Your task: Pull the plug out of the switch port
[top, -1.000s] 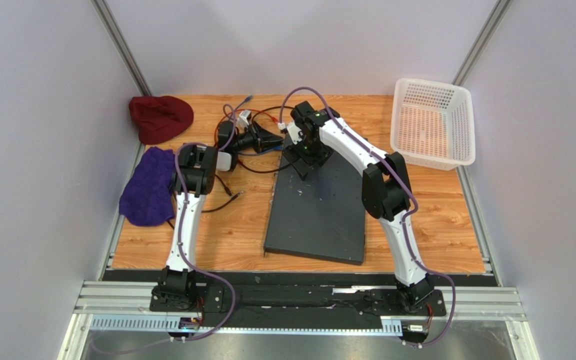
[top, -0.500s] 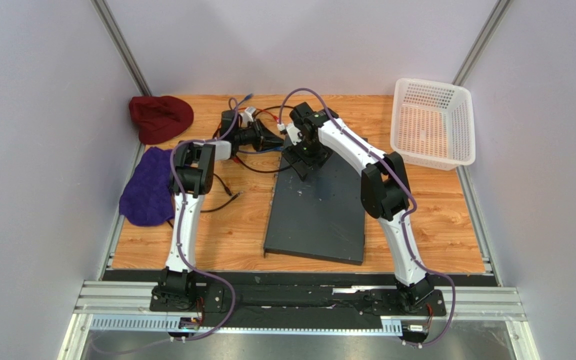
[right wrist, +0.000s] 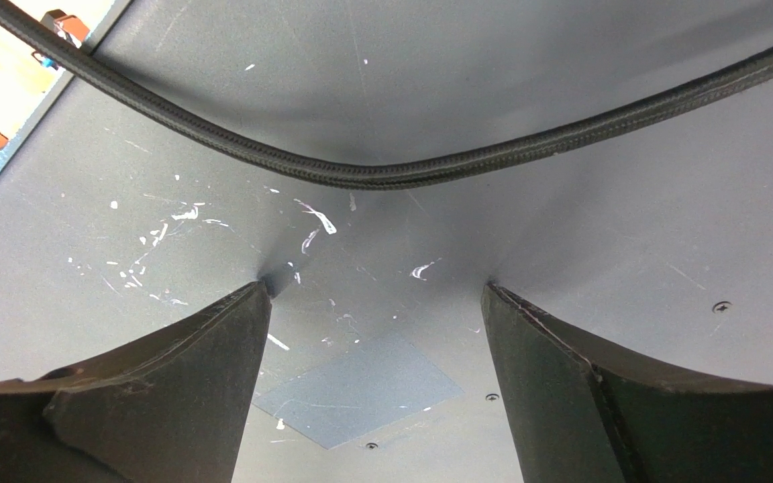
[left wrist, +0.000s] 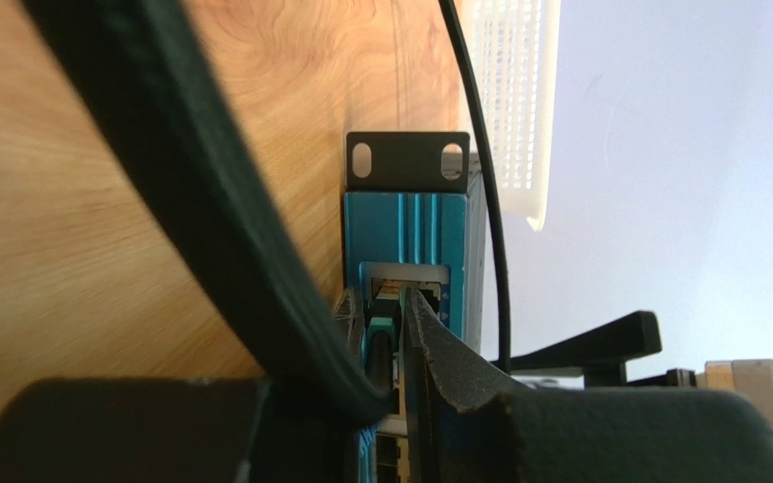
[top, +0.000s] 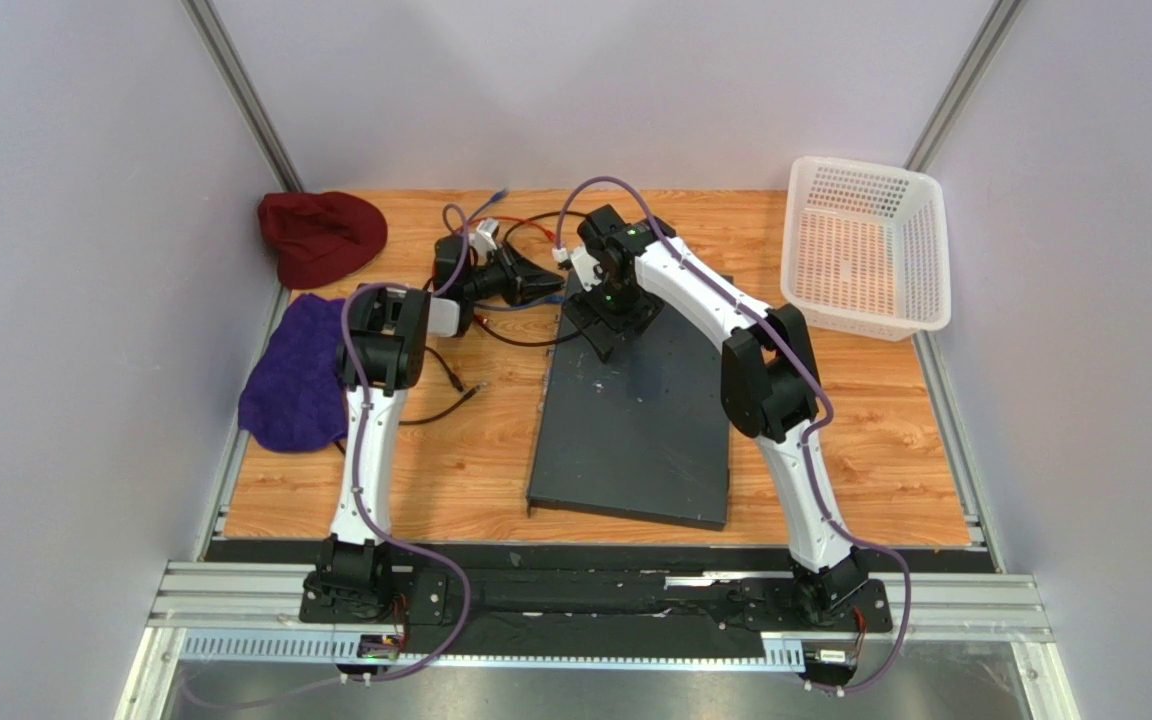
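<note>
The switch (top: 635, 420), a flat dark grey box with whitish scuffs, lies mid-table. Its teal front face (left wrist: 411, 231) shows in the middle of the left wrist view, with a teal plug (left wrist: 380, 337) seated in a port. My left gripper (left wrist: 388, 327) is shut on the plug, one finger on each side; in the top view it sits at the switch's far left corner (top: 545, 279). My right gripper (right wrist: 375, 292) is open, and both fingertips (right wrist: 257, 292) press down on the switch top (right wrist: 562, 201) near its far edge (top: 608, 318).
A white mesh basket (top: 863, 245) stands at the far right. A dark red cloth (top: 322, 233) and a purple cloth (top: 297, 372) lie at the left. Loose cables (top: 495, 228) tangle behind the left gripper, and a black cable (top: 447, 383) trails over the wood.
My left wrist shifted slightly away and back again, staying at the switch's front face. The right arm and the switch have not visibly moved.
</note>
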{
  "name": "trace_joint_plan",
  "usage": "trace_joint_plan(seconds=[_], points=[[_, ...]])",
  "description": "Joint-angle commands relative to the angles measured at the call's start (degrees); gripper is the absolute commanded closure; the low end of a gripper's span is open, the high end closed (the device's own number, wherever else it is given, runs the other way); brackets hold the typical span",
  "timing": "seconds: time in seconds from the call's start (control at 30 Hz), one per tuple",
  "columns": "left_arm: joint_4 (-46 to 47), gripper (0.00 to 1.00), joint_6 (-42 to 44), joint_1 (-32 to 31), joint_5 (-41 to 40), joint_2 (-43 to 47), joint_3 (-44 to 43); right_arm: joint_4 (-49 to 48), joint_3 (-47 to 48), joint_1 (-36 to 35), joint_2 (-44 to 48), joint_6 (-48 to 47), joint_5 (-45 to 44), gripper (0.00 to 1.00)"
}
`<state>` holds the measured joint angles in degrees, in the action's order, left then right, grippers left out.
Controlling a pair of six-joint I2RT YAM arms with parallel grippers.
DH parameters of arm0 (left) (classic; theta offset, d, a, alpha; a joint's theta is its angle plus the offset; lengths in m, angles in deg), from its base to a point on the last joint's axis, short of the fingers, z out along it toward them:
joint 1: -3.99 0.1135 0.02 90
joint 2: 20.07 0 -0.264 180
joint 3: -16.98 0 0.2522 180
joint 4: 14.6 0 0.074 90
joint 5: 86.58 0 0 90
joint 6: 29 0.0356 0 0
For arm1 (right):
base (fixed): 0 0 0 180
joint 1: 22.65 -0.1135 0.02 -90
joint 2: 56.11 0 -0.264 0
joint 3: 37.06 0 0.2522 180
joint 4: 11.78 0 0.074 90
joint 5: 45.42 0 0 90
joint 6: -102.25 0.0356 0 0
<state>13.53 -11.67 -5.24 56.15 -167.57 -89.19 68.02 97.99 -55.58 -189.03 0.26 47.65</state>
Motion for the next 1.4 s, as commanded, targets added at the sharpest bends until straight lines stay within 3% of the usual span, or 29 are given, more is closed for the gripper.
trace_joint_plan(seconds=[0.0, 0.4, 0.6, 0.8, 1.07, 1.37], points=[[10.93, 1.00, -7.41, 0.54, -2.46, 2.30, 2.66, -3.11, -1.24, -0.30, -3.92, -0.32, 2.91, 0.15], [1.45, 1.00, 1.73, 1.24, 4.58, 7.40, 12.33, -3.02, 0.87, -0.30, -5.59, -0.14, 2.73, 0.14], [-9.54, 0.71, 9.47, 0.97, 4.05, 7.67, 7.50, -2.94, 1.14, -0.29, -5.59, 0.04, 2.73, 0.14], [-9.37, 0.60, 7.45, -0.08, 3.87, 5.56, 4.17, -2.94, 0.79, -0.38, -5.15, 0.12, 2.64, 0.14], [-9.02, 0.60, 2.80, -2.37, 7.21, 0.55, -2.78, -2.85, 0.26, -0.47, -4.54, -0.14, 2.20, 0.15], [-6.47, 0.60, 1.82, -4.39, 5.72, 0.37, -2.79, -2.85, 0.35, -0.73, -4.45, -0.14, 2.03, 0.15]])
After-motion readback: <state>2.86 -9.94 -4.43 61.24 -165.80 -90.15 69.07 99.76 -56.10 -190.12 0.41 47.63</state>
